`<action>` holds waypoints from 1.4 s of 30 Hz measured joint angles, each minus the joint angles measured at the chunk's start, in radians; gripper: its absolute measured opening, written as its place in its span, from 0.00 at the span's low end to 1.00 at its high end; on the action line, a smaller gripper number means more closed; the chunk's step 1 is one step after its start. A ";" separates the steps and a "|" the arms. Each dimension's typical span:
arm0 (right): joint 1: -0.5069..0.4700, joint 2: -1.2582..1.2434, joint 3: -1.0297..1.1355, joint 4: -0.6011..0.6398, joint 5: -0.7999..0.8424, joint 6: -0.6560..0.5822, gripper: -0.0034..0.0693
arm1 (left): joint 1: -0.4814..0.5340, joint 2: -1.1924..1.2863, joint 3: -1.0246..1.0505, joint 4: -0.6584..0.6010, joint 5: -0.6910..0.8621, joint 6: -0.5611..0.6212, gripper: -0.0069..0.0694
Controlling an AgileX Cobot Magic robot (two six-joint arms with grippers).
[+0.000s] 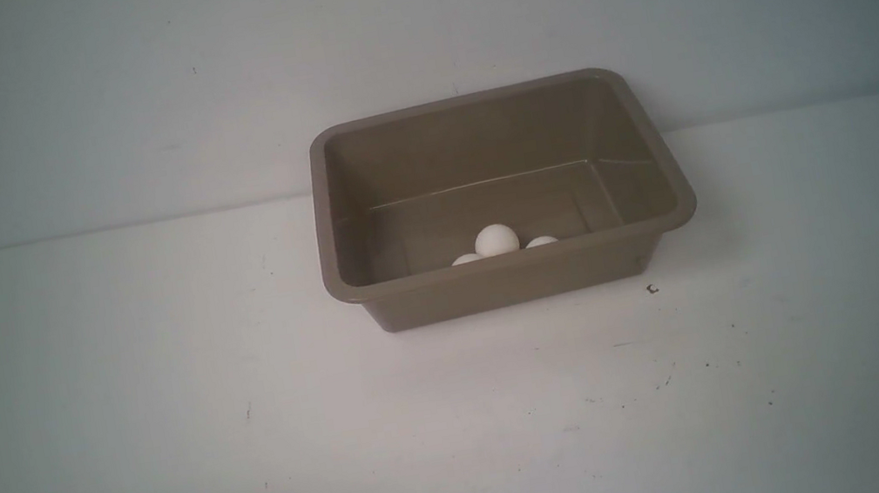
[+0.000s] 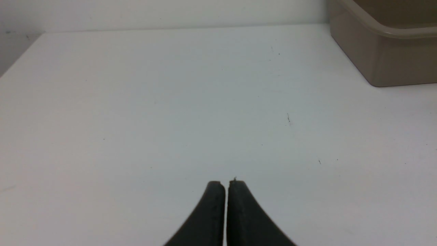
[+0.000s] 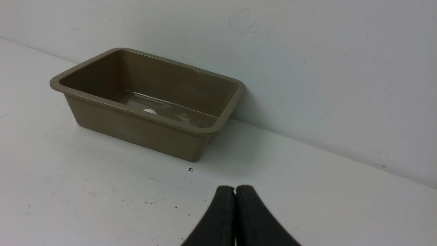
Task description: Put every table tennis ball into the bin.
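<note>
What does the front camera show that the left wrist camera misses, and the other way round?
Only the front view shows the inside of the bin, where three table tennis balls are visible, two half hidden behind the near wall; it also shows a small dark speck on the table. Only the left wrist view clearly shows the left gripper, shut and holding nothing. Both show the white table and part of the bin's outer wall, with no ball lying on the table.

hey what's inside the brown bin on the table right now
Three white table tennis balls show in the bin, bunched against its near wall. Two only peek above the rim. That wall hides the floor right behind it, so a further ball there cannot be ruled out.
</note>
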 joint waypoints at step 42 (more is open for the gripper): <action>-0.611 0.000 0.484 0.208 -0.492 0.207 0.03 | 0.000 0.000 0.000 0.000 0.002 0.000 0.09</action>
